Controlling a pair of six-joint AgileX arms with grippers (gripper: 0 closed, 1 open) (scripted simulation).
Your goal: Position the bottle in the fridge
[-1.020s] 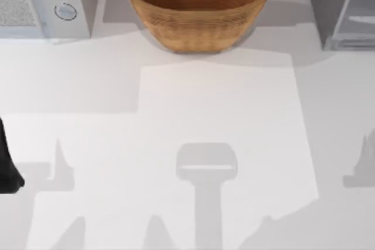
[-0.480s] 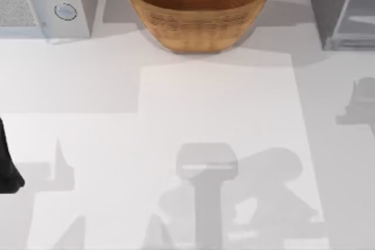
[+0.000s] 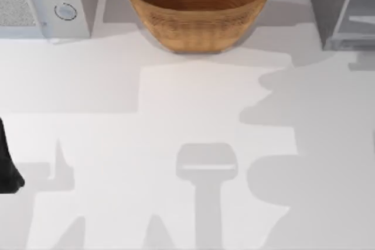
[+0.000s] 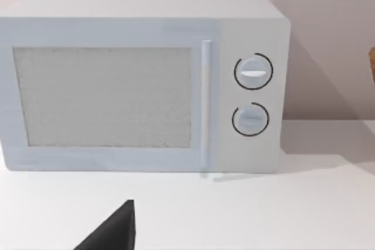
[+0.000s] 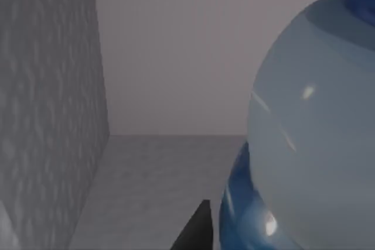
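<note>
The bottle, clear with a blue cap and a blue label low down, looms close in the right wrist view. My right gripper is shut on it, and one dark fingertip lies against the label. A grey textured wall and a grey floor surround it, seemingly the fridge's inside. The fridge stands at the table's back right, its pale door panel swung open. My left arm is parked at the left edge, gripper open, one fingertip facing the microwave.
A white-grey microwave with two knobs sits at the back left. A large woven basket stands at the back middle. A broad arm shadow covers the right half of the white table.
The right arm's shadow has swept from the table's front right up toward the fridge and grown larger. The left arm has not moved.
</note>
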